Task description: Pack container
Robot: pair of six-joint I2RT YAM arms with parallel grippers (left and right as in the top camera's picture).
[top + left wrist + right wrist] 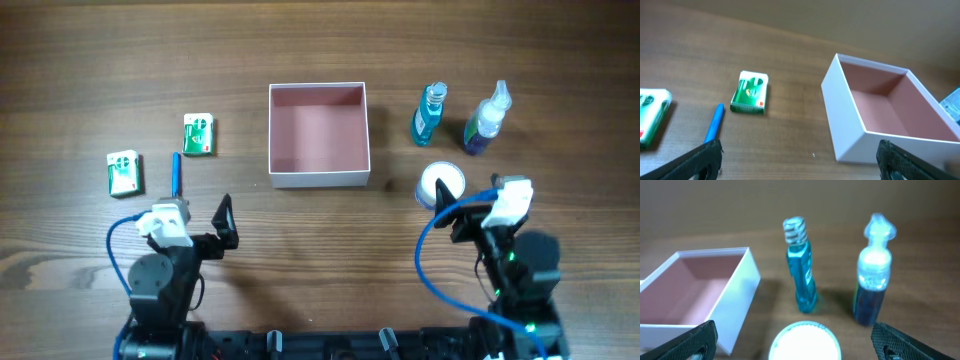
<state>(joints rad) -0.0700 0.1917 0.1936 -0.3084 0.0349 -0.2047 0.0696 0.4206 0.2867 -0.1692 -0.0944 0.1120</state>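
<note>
The container (319, 176) is a square white box with a pink inside, empty, at the table's middle back; it shows in the left wrist view (845, 115) and the right wrist view (742, 290). My left gripper (205, 232) is open and empty, near the front left (800, 162). My right gripper (470, 215) is open and empty, just in front of a round white-lidded jar (441, 184) that lies between its fingers in the right wrist view (805, 342).
A teal bottle (429, 113) and a blue spray bottle (487, 120) stand right of the box. Two green-and-white packets (199, 134) (125, 172) and a blue pen (177, 173) lie to its left.
</note>
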